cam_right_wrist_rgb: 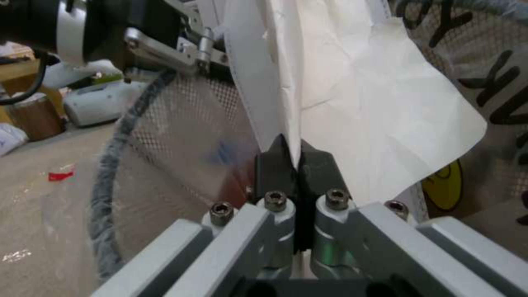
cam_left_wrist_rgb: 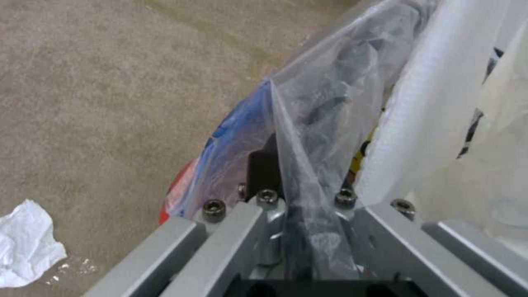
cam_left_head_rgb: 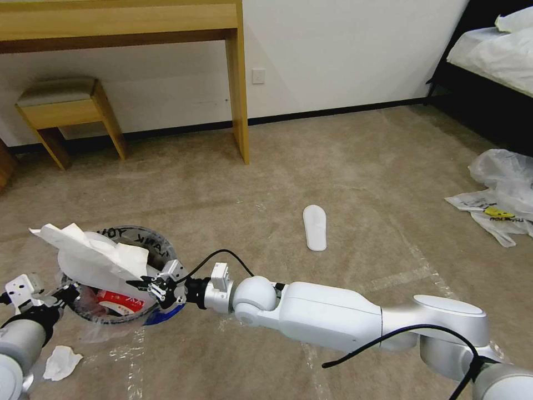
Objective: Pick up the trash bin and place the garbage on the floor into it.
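**Deposit step: white sheet held over the bin**

I read the floor [cam_left_head_rgb: 361,166] as partly cleared: a white slipper [cam_left_head_rgb: 315,226] lies well apart, crumpled paper [cam_left_head_rgb: 61,362] near my left arm. The trash bin [cam_left_head_rgb: 161,316] sits low at my left, already loaded. My left gripper [cam_left_wrist_rgb: 286,185] is clamped on its rim and liner. My right gripper [cam_right_wrist_rgb: 297,159] is pinched tight on a white paper sheet [cam_right_wrist_rgb: 357,103] over the bin mouth. In my judgement, the next move calls for lowering, then releasing inside the rim.
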Controlling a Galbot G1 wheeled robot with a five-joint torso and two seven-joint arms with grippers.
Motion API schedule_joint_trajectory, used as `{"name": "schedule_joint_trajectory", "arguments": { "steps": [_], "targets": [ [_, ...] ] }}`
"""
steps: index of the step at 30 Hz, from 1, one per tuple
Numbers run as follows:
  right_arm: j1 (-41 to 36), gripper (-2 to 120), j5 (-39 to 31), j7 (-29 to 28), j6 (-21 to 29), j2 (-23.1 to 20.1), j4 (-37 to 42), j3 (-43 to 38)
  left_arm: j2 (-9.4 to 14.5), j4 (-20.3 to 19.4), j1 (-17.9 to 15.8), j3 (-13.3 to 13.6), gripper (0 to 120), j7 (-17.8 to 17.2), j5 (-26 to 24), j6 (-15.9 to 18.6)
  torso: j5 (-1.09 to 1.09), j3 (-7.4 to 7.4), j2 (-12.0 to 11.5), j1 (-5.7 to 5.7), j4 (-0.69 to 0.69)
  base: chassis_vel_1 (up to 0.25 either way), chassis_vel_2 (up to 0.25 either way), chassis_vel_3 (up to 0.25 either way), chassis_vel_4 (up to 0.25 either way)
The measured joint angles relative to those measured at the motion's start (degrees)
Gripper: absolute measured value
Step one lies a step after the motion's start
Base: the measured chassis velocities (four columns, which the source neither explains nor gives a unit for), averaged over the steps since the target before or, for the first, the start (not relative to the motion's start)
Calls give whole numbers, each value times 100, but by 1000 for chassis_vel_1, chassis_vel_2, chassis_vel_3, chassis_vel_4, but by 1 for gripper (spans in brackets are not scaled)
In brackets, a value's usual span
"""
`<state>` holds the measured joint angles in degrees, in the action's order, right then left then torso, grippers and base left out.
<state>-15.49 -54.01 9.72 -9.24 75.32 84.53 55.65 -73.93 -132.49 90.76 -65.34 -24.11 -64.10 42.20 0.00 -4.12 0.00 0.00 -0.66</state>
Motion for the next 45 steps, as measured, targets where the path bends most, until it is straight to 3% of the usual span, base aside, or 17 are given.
{"name": "schedule_joint_trajectory", "arguments": {
  "steps": [45],
  "targets": [
    [-186, 0, 121, -59, 4, -282, 104, 45, -26, 76, -66, -119, 1, 32, -49, 1, 0, 0, 0, 0, 0, 0, 0, 0, 0]
  ]
}}
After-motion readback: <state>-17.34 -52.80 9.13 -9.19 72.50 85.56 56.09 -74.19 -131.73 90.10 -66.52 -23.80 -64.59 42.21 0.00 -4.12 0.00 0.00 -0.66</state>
